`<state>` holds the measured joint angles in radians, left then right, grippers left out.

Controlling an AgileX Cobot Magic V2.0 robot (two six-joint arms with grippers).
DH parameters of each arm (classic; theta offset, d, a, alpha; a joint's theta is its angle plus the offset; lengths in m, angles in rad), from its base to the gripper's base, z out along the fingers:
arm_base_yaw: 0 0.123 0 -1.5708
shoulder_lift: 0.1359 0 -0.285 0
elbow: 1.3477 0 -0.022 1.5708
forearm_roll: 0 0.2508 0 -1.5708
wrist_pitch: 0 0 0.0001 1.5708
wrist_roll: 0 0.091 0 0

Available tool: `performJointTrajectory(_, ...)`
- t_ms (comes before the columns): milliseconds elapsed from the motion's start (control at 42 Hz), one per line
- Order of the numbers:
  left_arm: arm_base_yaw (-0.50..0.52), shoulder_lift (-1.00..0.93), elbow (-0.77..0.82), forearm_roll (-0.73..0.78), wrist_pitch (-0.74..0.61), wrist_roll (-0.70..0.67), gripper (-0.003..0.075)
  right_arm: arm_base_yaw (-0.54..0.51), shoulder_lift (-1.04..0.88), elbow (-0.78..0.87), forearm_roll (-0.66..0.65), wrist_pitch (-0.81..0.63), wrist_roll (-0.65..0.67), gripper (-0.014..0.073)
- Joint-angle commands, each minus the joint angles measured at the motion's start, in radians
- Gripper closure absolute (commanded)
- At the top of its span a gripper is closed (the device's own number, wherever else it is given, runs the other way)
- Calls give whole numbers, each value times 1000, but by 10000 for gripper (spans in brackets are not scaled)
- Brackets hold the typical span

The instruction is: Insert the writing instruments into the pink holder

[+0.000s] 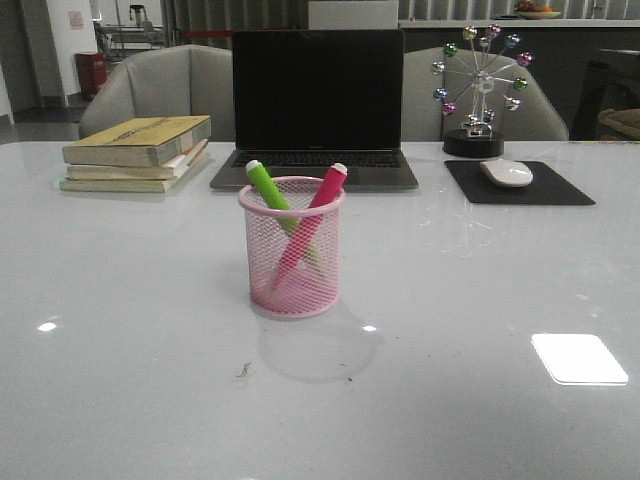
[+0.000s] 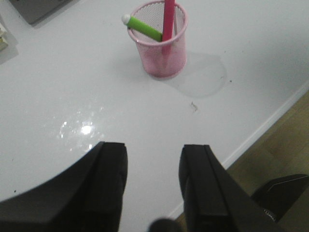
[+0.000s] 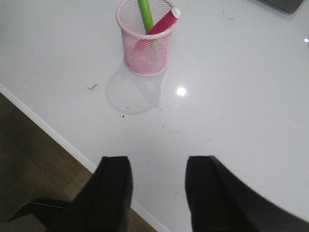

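The pink wire-mesh holder point(image 1: 291, 250) stands upright in the middle of the white table. Inside it lean both markers, crossed: the green one point(image 1: 269, 188) tips left and the magenta one point(image 1: 322, 195) tips right, pale tips above the rim. The left wrist view shows the holder point(image 2: 161, 46) with the green marker point(image 2: 145, 29) and magenta marker point(image 2: 168, 21) in it, well ahead of my left gripper point(image 2: 153, 150), which is open and empty near the table's front edge. My right gripper point(image 3: 158, 162) is also open and empty, back from the holder point(image 3: 145, 43). Neither gripper appears in the front view.
At the table's back sit a stack of books point(image 1: 135, 152), an open laptop point(image 1: 317, 105), a black mouse pad point(image 1: 518, 184) with a white mouse point(image 1: 507, 172), and a ferris-wheel ornament point(image 1: 478, 90). The table's front edge point(image 3: 58, 137) runs close under both grippers.
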<state>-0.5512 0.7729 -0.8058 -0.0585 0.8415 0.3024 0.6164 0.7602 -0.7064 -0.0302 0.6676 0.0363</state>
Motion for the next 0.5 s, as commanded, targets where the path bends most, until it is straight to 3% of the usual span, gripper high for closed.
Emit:
performJointTrajectory(0, 2, -86, 32, 8, -39, 2, 378, -3, -4, -28, -1, -70, -8, 196)
performJointTrajectory(166, 2, -178, 111, 16, -48, -55, 378, -3, -4, -24, -1, -79, -8, 196)
performJointTrajectory(309, 3, -188, 137, 58, -84, -209, 378, -3, -4, 0, -1, -122, -8, 196)
performJointTrajectory(476, 3, -188, 140, 58, -113, -238, 389, -3, -4, 28, -1, -137, -8, 218)
